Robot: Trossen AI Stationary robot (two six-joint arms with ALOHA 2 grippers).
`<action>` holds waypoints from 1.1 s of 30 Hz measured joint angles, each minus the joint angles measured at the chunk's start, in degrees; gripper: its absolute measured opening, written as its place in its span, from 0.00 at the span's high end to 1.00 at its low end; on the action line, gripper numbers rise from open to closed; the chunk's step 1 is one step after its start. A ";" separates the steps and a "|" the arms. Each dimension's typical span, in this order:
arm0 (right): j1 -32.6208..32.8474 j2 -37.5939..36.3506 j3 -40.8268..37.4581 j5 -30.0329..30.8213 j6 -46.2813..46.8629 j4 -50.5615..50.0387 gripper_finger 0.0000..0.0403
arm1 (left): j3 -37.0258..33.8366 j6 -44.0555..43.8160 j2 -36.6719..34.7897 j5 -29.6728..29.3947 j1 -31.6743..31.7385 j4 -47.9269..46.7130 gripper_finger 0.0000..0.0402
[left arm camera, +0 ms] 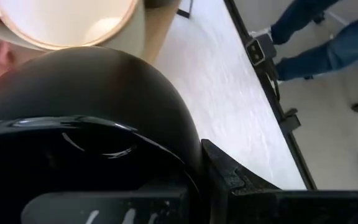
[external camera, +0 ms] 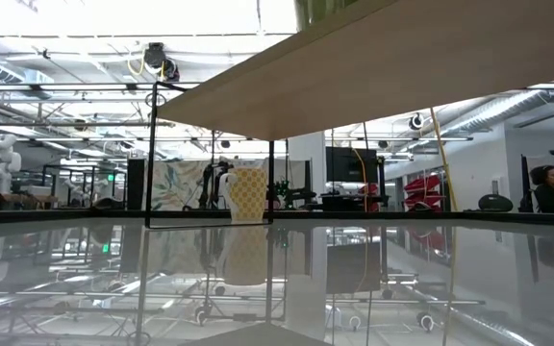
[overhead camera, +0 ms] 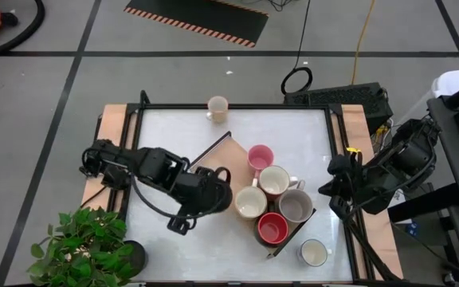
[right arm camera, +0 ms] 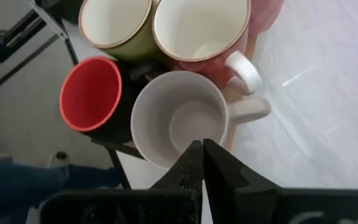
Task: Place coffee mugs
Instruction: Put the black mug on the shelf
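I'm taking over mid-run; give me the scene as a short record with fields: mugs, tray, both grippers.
tray: wooden tray sits diagonally on a wire frame, raised above the table
mugs on tray: pink mug, pink-sided mug, cream mug, grey mug, red mug
mugs off tray: white mug near the front right corner; cream mug at the far edge
left gripper: shut on the black mug, beside the cream mug on the tray
right gripper: shut, empty, at the table's right edge
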 joint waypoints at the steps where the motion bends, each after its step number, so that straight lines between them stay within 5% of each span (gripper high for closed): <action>1: 0.00 0.00 0.00 -0.56 -0.58 0.03 1.00 | 0.00 0.19 0.33 0.02 0.04 0.01 0.96; 33: 0.01 -0.11 0.00 -5.86 -2.65 -0.05 1.00 | -0.07 8.67 10.05 -1.96 7.07 -0.17 0.90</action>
